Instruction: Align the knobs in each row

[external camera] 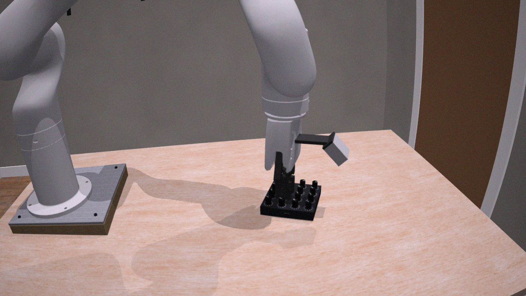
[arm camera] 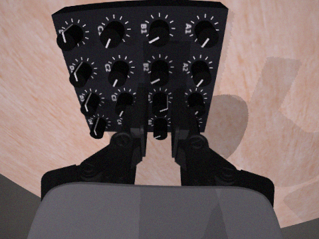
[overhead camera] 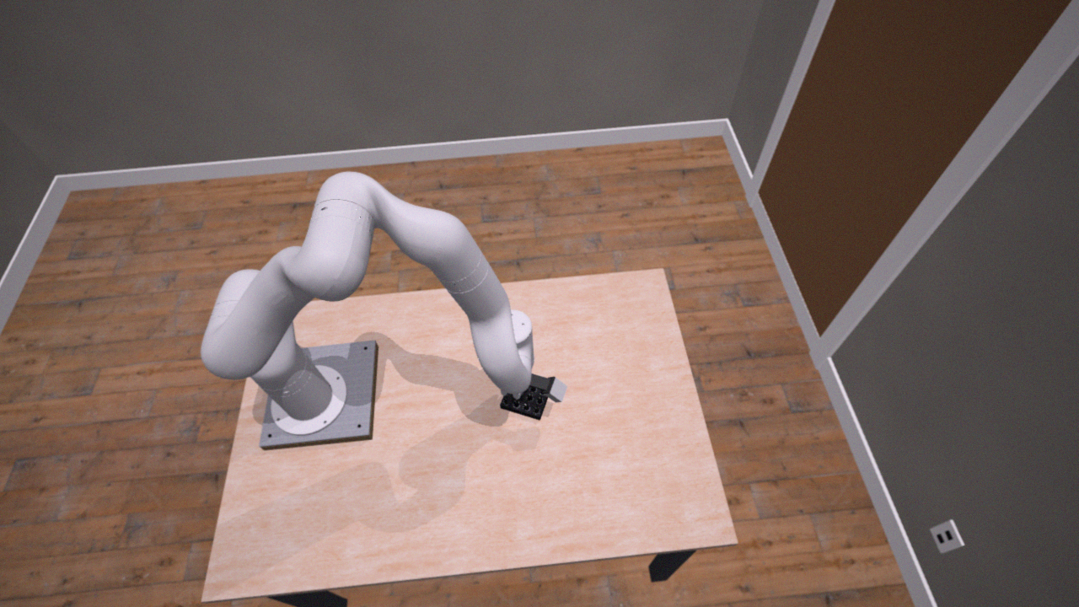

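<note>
The black knob box [overhead camera: 537, 405] [external camera: 307, 212] [arm camera: 135, 49] stands on its feet on the table, with sixteen black knobs that carry white lines. In the wrist view row A is the right column and row D the left, with knob 1 at the top. My gripper [external camera: 284, 188] [arm camera: 160, 103] points straight down at the box. Its fingers stand either side of knob B3 [arm camera: 161, 127] with a small gap on each side, so it is open by a little and grips nothing. The arm hides the fingers in the top view. The fingers partly hide knobs C4 and A4.
The arm's grey base plate [overhead camera: 354, 392] [external camera: 104, 183] is bolted on at the table's left. The grey wrist camera block [overhead camera: 556, 389] [external camera: 336, 149] sticks out beside the gripper above the box. The wooden table [overhead camera: 528, 491] [external camera: 386, 228] ends at edges on all sides.
</note>
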Robot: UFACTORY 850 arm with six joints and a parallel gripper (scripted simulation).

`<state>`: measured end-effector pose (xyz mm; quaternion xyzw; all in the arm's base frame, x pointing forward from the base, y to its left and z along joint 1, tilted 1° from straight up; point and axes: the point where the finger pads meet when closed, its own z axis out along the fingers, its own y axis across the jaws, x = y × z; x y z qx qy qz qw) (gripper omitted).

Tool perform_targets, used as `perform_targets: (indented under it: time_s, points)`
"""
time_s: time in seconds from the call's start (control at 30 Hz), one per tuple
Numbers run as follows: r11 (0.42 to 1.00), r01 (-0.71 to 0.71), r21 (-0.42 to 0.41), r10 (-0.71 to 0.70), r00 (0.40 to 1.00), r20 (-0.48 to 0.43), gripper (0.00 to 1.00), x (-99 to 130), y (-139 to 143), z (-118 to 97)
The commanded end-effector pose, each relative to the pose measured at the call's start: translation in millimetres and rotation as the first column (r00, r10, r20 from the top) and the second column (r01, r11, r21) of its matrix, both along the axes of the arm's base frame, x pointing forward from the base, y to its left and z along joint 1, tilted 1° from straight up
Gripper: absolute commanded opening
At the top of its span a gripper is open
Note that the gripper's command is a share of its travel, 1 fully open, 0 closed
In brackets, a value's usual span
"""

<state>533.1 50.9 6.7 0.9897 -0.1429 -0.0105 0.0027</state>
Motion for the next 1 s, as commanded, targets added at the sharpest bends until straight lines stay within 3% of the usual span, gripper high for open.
perform_targets:
  time_s: [0.0,0.53,0.97]
  points:
    - [1.000,0.000,0.000,0.000,1.000,0.002,0.19,1,0,1]
    - [1.000,0.000,0.000,0.000,1.000,0.002,0.19,1,0,8]
    - [1.000,0.000,0.000,0.000,1.000,0.002,0.19,2,0,36]
